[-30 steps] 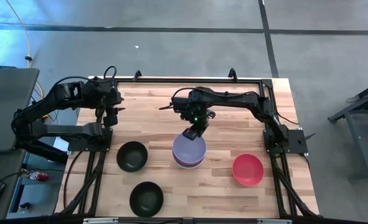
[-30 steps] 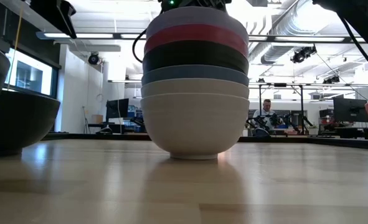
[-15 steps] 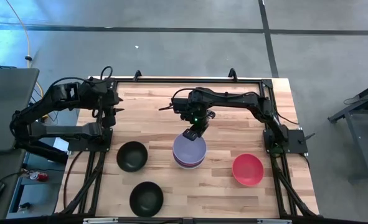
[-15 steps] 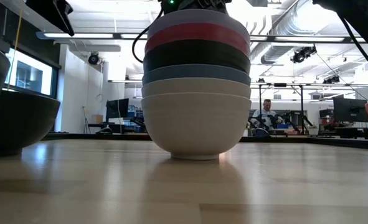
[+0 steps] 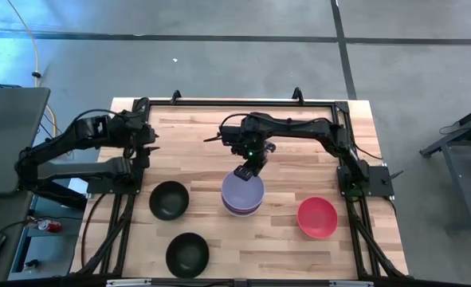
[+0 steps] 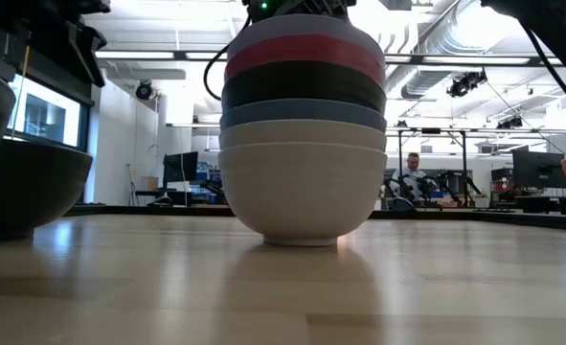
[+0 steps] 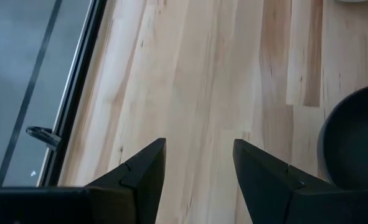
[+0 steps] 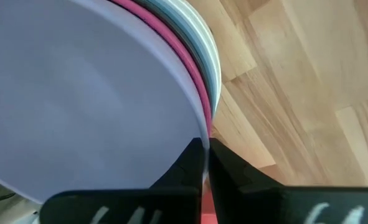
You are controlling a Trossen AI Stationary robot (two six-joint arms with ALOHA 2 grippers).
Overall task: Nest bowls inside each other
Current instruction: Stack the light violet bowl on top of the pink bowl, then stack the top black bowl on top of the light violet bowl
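Right tool [image 5: 251, 170] pinching smooth round lavender bowl's [image 5: 242, 190] thin rim

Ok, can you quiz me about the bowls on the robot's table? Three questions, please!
1. Pick one: which bowl is on top of the stack? A) black bowl B) lavender bowl C) white bowl
2. True or false: the left hand is holding a bowl.
3. Count: how many bowls sit alone, outside the stack?

Key
1. B. The right hand pinches its rim.
2. False. The left hand is open above the bare table, at the far left.
3. Three: two black bowls left of the stack and one red bowl to its right.
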